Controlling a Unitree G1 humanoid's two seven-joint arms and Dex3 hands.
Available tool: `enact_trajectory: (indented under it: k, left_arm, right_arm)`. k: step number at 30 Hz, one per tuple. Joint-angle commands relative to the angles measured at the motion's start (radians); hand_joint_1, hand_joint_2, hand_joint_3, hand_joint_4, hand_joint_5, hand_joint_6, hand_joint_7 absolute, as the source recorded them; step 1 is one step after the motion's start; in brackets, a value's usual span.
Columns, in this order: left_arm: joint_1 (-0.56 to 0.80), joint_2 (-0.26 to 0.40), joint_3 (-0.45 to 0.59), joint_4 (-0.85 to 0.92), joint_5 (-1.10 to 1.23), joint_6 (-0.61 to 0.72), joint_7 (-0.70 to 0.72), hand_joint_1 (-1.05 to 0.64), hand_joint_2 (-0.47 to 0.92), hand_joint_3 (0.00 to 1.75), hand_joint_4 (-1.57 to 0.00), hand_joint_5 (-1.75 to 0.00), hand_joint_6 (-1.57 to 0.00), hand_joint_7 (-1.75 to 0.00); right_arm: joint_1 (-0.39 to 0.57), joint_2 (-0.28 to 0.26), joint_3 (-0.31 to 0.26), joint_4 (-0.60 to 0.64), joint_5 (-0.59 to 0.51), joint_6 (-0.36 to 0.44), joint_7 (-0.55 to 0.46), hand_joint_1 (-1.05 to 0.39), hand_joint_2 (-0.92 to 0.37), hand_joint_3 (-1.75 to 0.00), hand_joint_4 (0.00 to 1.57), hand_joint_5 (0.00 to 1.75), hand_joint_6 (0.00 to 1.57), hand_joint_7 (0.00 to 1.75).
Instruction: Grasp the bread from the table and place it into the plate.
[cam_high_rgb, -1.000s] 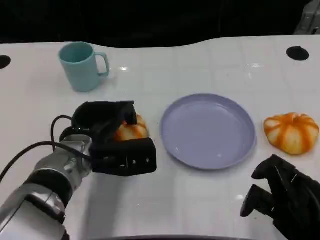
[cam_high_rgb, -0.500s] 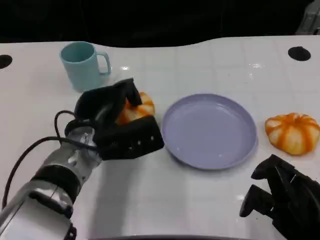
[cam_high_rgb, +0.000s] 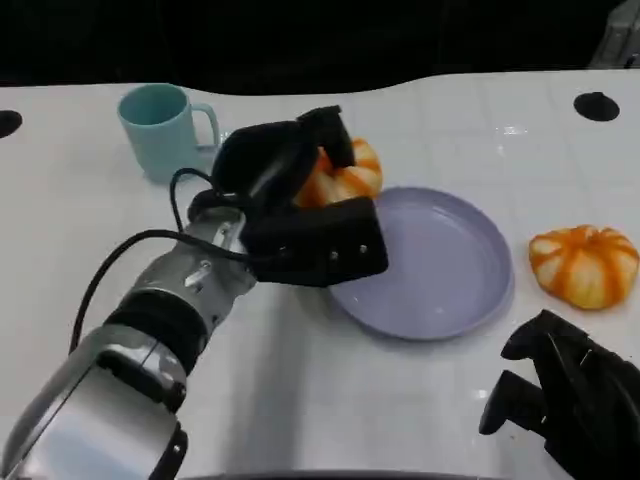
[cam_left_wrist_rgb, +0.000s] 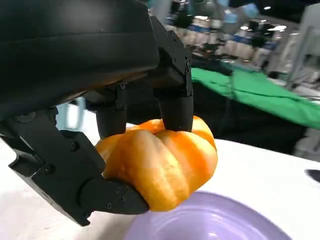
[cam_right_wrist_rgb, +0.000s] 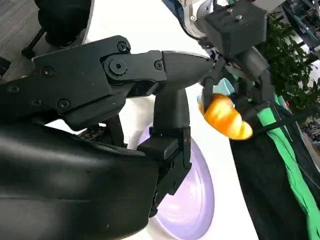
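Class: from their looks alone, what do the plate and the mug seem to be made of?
Plate: probably plastic, lilac, smooth matte finish with a soft, dull sheen and a thin rim. Mug: likely plastic too, possibly glazed ceramic; teal, evenly coloured, low gloss. Neither can be settled by sight alone.

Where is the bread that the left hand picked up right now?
In the head view the bread is held off the table in the left hand's fingers, at the plate's left rim, right of the teal mug.
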Motion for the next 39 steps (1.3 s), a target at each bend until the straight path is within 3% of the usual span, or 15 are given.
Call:
enact_trajectory:
  k: [1,9,10,12,13,16,18,23,27,29,32,33,34,36,39]
  left_arm:
    - [-0.057,-0.029,-0.027,-0.008,0.015,-0.005,-0.046,-0.21,0.55,0.93,-0.94,-1.75,-0.66,-1.69]
    - [-0.095,-0.098,-0.055,0.022,0.025,0.051,-0.097,-0.19,0.52,0.88,-0.94,-1.75,-0.65,-1.73]
    - [-0.101,-0.108,-0.059,0.029,0.026,0.063,-0.108,-0.19,0.55,0.81,-0.91,-1.75,-0.74,-1.30]
    - [-0.108,-0.126,-0.067,0.043,0.030,0.074,-0.121,-0.21,0.61,0.69,-0.89,-1.75,-0.87,-0.88]
    - [-0.110,-0.131,-0.071,0.049,0.031,0.077,-0.123,-0.22,0.63,0.66,-0.89,-1.75,-0.91,-0.81]
    - [-0.114,-0.144,-0.078,0.063,0.035,0.086,-0.125,-0.21,0.64,0.63,-0.90,-1.75,-0.87,-1.03]
    - [-0.115,-0.153,-0.078,0.075,0.037,0.093,-0.134,-0.20,0.65,0.63,-0.90,-1.75,-0.78,-1.35]
    - [-0.112,-0.164,-0.082,0.096,0.042,0.102,-0.139,-0.19,0.69,0.57,-0.87,-1.75,-0.78,-1.36]
    - [-0.111,-0.174,-0.092,0.110,0.051,0.118,-0.128,-0.20,0.76,0.49,-0.81,-1.75,-0.76,-1.14]
    - [-0.111,-0.184,-0.087,0.117,0.042,0.126,-0.129,-0.22,0.86,0.20,-0.74,-1.71,-0.85,-0.65]
    - [-0.116,-0.199,-0.063,0.126,0.012,0.142,-0.174,-0.21,0.91,0.13,-0.58,-1.36,-0.85,-0.32]
    - [-0.118,-0.202,-0.055,0.129,0.002,0.143,-0.199,-0.21,0.92,0.14,-0.56,-1.30,-0.85,-0.28]
    - [-0.119,-0.202,-0.049,0.130,-0.004,0.143,-0.216,-0.23,0.92,0.20,-0.51,-1.02,-0.77,-0.18]
    - [-0.123,-0.205,-0.049,0.134,-0.008,0.150,-0.250,-0.25,0.92,0.24,-0.50,-0.84,-0.73,-0.13]
    - [-0.132,-0.206,-0.057,0.143,-0.003,0.170,-0.309,-0.40,0.92,0.28,-0.26,-0.36,-0.35,-0.02]
  right_arm:
    - [0.002,-0.008,-0.007,-0.007,-0.001,-0.003,-0.005,-0.50,-0.92,-0.31,0.65,1.75,0.49,1.64]
    - [0.004,-0.008,-0.004,-0.009,-0.002,-0.004,-0.005,-0.49,-0.92,-0.33,0.63,1.75,0.49,1.65]
    - [0.004,-0.007,-0.003,-0.009,-0.004,-0.005,-0.005,-0.49,-0.92,-0.33,0.63,1.75,0.48,1.65]
    - [0.004,-0.003,-0.002,-0.012,-0.004,0.000,-0.013,-0.49,-0.92,-0.33,0.63,1.75,0.49,1.64]
    - [0.005,-0.002,0.000,-0.014,-0.006,0.001,-0.016,-0.49,-0.92,-0.33,0.64,1.75,0.49,1.64]
    - [0.006,-0.002,0.006,-0.018,-0.011,0.000,-0.021,-0.49,-0.92,-0.32,0.64,1.75,0.49,1.64]
    - [0.008,-0.003,0.008,-0.022,-0.013,0.001,-0.023,-0.49,-0.92,-0.32,0.64,1.75,0.49,1.64]
    - [0.012,-0.004,0.012,-0.033,-0.011,0.007,-0.030,-0.50,-0.92,-0.31,0.62,1.75,0.49,1.63]
    - [0.016,-0.003,0.010,-0.036,-0.004,0.008,-0.026,-0.49,-0.92,-0.33,0.62,1.75,0.48,1.63]
    - [0.019,-0.003,0.010,-0.034,-0.001,0.003,-0.020,-0.49,-0.92,-0.33,0.63,1.75,0.49,1.63]
    - [0.023,-0.004,0.010,-0.031,-0.003,-0.004,-0.014,-0.49,-0.92,-0.32,0.63,1.75,0.50,1.62]
    - [0.024,-0.005,0.011,-0.032,-0.007,-0.005,-0.015,-0.49,-0.92,-0.32,0.63,1.75,0.51,1.61]
    - [0.024,-0.006,0.011,-0.033,-0.009,-0.005,-0.016,-0.49,-0.92,-0.32,0.63,1.75,0.51,1.61]
    - [0.024,-0.006,0.012,-0.032,-0.012,-0.007,-0.017,-0.49,-0.92,-0.32,0.63,1.75,0.51,1.60]
    - [0.023,-0.008,0.013,-0.027,-0.015,-0.013,-0.011,-0.49,-0.92,-0.33,0.63,1.75,0.51,1.60]
